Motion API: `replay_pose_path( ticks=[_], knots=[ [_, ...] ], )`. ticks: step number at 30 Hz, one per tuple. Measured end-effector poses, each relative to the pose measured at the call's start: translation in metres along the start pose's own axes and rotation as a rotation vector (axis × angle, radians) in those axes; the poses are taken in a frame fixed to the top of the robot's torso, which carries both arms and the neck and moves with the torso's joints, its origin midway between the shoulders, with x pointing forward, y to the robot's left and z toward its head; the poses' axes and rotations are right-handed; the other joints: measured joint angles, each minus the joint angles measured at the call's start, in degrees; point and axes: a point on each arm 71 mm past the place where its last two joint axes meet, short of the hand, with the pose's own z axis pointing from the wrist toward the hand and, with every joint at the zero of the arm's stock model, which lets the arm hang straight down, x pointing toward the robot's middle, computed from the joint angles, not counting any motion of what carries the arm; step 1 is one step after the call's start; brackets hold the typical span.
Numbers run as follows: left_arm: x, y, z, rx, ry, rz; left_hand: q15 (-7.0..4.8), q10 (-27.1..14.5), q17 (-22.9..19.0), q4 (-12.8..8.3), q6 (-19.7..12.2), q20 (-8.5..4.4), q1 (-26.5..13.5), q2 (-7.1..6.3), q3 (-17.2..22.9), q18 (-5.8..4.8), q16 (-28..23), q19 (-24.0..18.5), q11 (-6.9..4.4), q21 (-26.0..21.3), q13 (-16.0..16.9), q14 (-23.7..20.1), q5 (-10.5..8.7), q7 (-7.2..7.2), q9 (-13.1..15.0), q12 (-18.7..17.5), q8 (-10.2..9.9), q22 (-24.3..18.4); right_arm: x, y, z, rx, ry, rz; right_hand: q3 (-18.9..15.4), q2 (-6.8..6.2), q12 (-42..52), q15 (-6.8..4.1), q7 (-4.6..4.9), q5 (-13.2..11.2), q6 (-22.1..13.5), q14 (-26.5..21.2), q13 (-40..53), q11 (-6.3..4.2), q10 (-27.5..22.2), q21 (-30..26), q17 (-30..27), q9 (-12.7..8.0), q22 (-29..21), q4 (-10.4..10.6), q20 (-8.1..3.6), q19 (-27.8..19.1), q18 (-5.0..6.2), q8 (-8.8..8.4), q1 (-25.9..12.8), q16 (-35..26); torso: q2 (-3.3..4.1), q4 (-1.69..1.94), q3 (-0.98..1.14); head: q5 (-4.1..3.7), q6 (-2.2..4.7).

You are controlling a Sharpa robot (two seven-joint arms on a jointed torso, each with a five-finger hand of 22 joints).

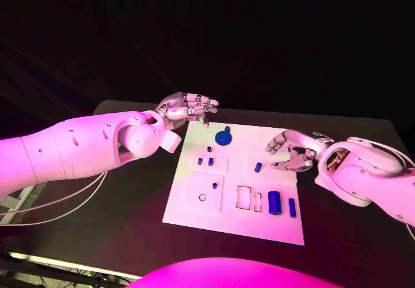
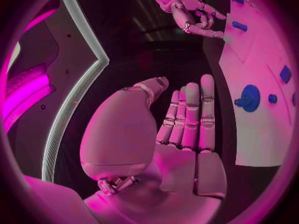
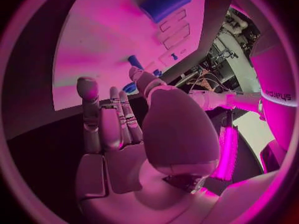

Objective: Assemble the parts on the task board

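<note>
The white task board (image 1: 192, 213) lies mid-table. On it are a round blue part (image 1: 225, 138), four small pegs (image 1: 208, 149), a lone blue peg (image 1: 258, 167), a thick blue cylinder (image 1: 274, 202) and a slim one (image 1: 292, 207). My left hand (image 1: 189, 108) hovers off the board's far left corner, fingers apart, holding nothing. The left wrist view shows its palm (image 2: 184, 129) flat beside the round part (image 2: 250, 98). My right hand (image 1: 294, 153) is over the board's right edge, close to the lone peg, fingers loosely bent and empty. Its fingers (image 3: 118, 119) point toward that peg (image 3: 135, 62).
The board (image 1: 192, 213) has outlined rectangular slots (image 1: 244, 197) and a small ring (image 1: 203, 197) near its front. Black table (image 1: 121, 222) surrounds it on all sides. Cables (image 1: 52, 207) hang off the table's left edge under my left arm.
</note>
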Motion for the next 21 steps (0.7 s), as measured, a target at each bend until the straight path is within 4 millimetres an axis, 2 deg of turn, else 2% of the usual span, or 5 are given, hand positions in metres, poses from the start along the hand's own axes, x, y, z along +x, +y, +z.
replay_pose_path(
  ticks=[2, 11, 17, 19, 21],
  knots=[
    [0.000, 0.000, 0.000, 0.000, -0.001, 0.000, 0.00, 0.00, 0.00, 0.00, 0.00, 0.00, 0.00, 0.00, 0.00, 0.00, 0.00, 0.00, 0.00, 0.00, 0.00, 0.00, 0.00, 0.00, 0.00, 0.00, 0.00, 0.00, 0.003, 0.002, 0.002, -0.006, 0.014, -0.006, 0.00, 0.30, 0.14, 0.00, 0.00, 0.00, 0.00, 0.00, 0.06, 0.00, 0.00, 0.00, 0.22, 0.00, 0.25, 0.00, -0.23, 0.23, -0.74, 0.00, 0.30, 0.00, 0.01, 0.01, 0.00, -0.05, -0.07],
    [-0.001, 0.000, -0.001, 0.000, -0.002, 0.001, 0.00, 0.00, 0.00, 0.00, 0.00, 0.00, 0.00, 0.00, 0.00, 0.00, 0.00, 0.00, 0.00, 0.00, 0.01, 0.00, 0.00, 0.00, 0.00, 0.00, 0.00, 0.00, 0.012, 0.014, 0.010, -0.033, 0.043, -0.026, 0.37, 0.60, 1.96, -0.20, -0.40, 0.00, 0.45, 0.20, 0.12, -0.38, 2.29, 2.96, 2.18, 0.00, 2.68, 0.37, -0.35, 2.00, -0.74, 0.00, 0.60, 1.19, -0.04, 0.01, -0.07, -0.19, -0.26],
    [-0.001, 0.000, -0.001, -0.001, -0.002, 0.001, 0.00, 0.00, 0.00, 0.00, 0.00, 0.00, 0.00, 0.00, 0.00, 0.00, 0.00, 0.00, 0.00, 0.00, 0.01, 0.00, 0.00, 0.00, 0.00, 0.00, 0.00, 0.00, 0.017, 0.017, 0.012, -0.038, 0.056, -0.037, 1.46, 0.60, 2.60, -0.20, -0.32, 0.00, 1.02, 0.20, 0.11, -0.72, 4.03, 4.49, 3.77, 0.00, 4.08, 0.95, -0.44, 2.87, -0.74, 0.00, 0.60, 2.22, -0.08, -0.03, -0.11, -0.25, -0.32],
    [-0.001, 0.000, -0.001, -0.001, -0.002, 0.001, 0.00, 0.00, 0.00, 0.00, 0.00, 0.00, 0.00, 0.00, 0.00, 0.00, 0.00, 0.00, 0.00, 0.00, 0.01, 0.00, 0.00, 0.00, 0.00, 0.00, 0.00, 0.00, 0.018, 0.018, 0.013, -0.041, 0.060, -0.041, 1.71, 0.60, 2.60, -0.20, -0.48, 0.00, 1.37, 0.20, 0.11, -0.72, 4.21, 4.85, 4.12, 0.00, 4.42, 1.19, -0.65, 3.07, -1.61, 0.00, 0.60, 2.32, -0.08, -0.03, -0.11, -0.26, -0.34],
    [-0.001, 0.000, -0.001, -0.001, -0.001, 0.000, 0.00, 0.00, 0.00, 0.00, 0.00, 0.00, 0.00, 0.00, 0.00, 0.00, 0.00, 0.00, 0.00, 0.00, 0.01, 0.00, 0.00, 0.00, 0.01, 0.00, 0.00, 0.01, 0.019, 0.019, 0.014, -0.043, 0.062, -0.043, 2.12, 0.60, 2.82, -0.20, -0.46, 0.00, 1.57, 0.19, 0.11, -0.82, 4.75, 5.06, 4.50, 0.00, 4.76, 1.29, -0.61, 3.12, -1.61, 0.00, 0.60, 2.56, -0.08, -0.04, -0.11, -0.26, -0.34]
  ],
)
